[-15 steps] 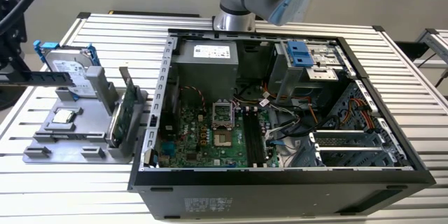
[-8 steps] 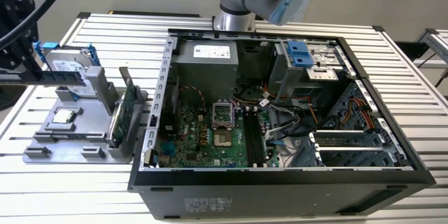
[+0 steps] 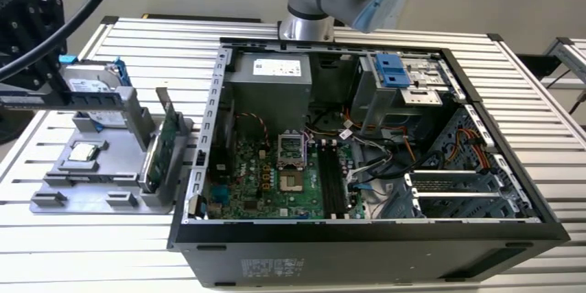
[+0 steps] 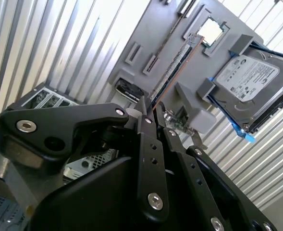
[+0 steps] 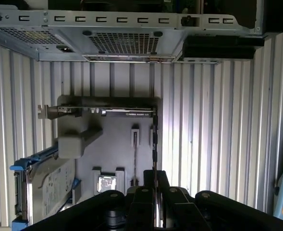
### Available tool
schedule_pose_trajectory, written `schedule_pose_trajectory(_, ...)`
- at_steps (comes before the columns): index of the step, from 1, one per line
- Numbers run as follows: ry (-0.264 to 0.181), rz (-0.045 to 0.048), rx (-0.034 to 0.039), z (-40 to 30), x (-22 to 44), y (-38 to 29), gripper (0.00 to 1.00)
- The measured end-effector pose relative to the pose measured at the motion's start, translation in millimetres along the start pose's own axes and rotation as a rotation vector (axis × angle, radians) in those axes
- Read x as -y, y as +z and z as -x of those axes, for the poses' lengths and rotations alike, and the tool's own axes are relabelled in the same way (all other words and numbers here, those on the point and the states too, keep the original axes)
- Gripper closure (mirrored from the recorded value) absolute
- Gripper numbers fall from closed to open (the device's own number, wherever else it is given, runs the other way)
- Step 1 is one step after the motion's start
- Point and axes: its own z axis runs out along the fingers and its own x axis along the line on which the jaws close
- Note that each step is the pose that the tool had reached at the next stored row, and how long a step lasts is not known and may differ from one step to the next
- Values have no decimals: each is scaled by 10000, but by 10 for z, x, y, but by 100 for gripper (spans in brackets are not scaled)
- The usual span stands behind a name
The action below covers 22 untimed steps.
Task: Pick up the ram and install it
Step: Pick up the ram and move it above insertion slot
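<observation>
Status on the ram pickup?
Black gripper shut on long, thin dark-green ram stick. Stick held above grey fixture tray, outside open computer case. Nothing else touching it.

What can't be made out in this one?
1. Near end of the ram: hidden behind the gripper in both wrist views.
2. Part of the hard drive: cut off by the picture's edge in the second wrist view.
3. Latches of the memory slots: too small to judge in the exterior view.
</observation>
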Motion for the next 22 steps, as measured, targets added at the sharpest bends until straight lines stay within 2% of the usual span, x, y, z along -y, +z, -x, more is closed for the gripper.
schedule_pose_trajectory(14,0,-6,0,-23,-269,0,100)
schedule_pose_trajectory(22,0,-8,1,-34,-402,-2,100)
